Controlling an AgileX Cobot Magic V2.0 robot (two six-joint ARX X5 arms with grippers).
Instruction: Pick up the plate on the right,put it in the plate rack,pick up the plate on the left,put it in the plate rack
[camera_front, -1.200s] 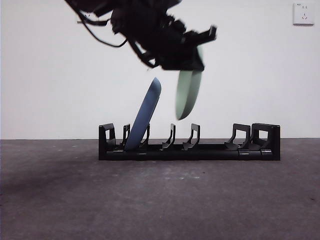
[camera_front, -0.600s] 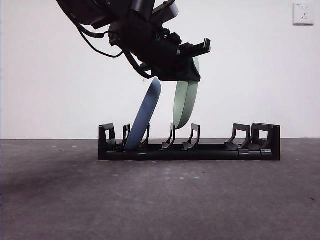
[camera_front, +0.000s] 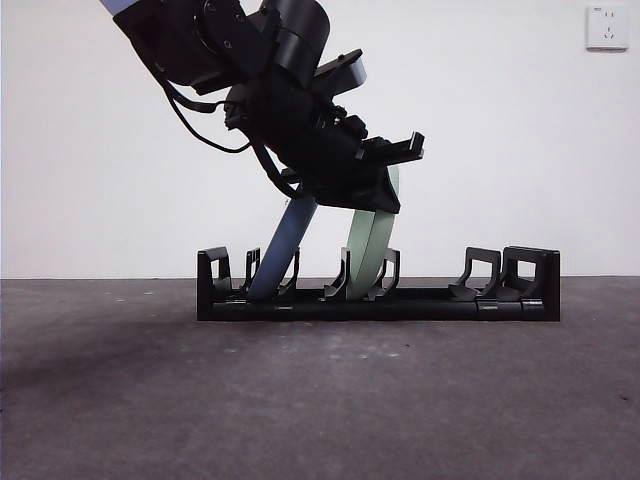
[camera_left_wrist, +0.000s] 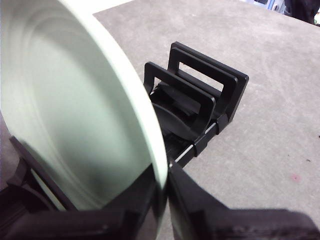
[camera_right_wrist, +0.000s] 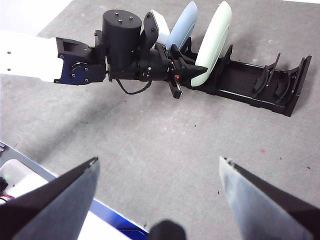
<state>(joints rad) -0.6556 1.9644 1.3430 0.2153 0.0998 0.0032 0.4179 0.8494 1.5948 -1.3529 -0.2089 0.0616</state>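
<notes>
My left gripper (camera_front: 378, 192) is shut on the rim of a pale green plate (camera_front: 367, 252), which stands on edge. The plate's lower edge sits between two middle dividers of the black plate rack (camera_front: 450, 305). In the left wrist view the green plate (camera_left_wrist: 75, 115) fills the left part of the frame, with the left gripper (camera_left_wrist: 162, 186) clamped on its edge and the rack's blocky end (camera_left_wrist: 210, 85) behind it. A blue plate (camera_front: 285, 250) leans in a slot nearer the rack's left end. My right gripper (camera_right_wrist: 159, 162) hangs open high above the table, away from the rack (camera_right_wrist: 255, 95).
The left arm (camera_right_wrist: 75, 60) reaches across the grey table (camera_front: 320, 400) to the rack. Several free dividers (camera_front: 480, 275) stand toward the rack's right end. A white and blue edge (camera_right_wrist: 30, 185) shows near the right arm.
The left gripper has come down with the green plate. The plate's lower edge was hanging above the dividers and now sits between them in the rack. The blue plate has not moved.
</notes>
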